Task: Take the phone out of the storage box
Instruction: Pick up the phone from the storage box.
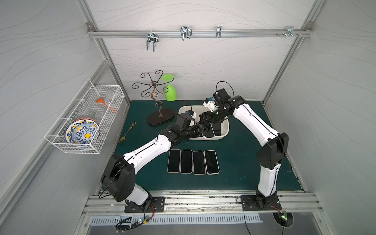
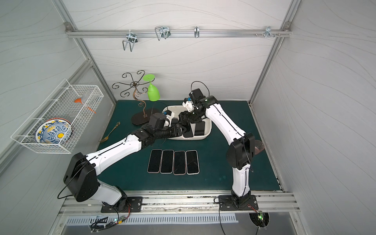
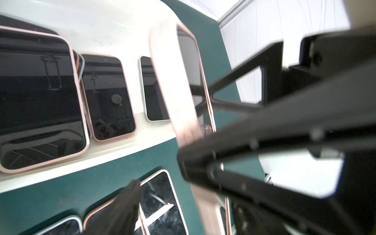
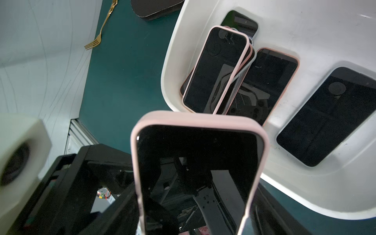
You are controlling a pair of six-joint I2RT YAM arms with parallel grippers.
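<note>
Phone: pink case, glossy black screen, above cream-white storage box.

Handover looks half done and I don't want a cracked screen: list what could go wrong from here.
1. The pink-cased phone stands clamped in the right gripper, while the left gripper straddles it with one finger clear; an early release could drop it onto the storage box rim.
2. Both grippers crowd together over the box; they may bump and jar the leaning stack of phones.
</note>
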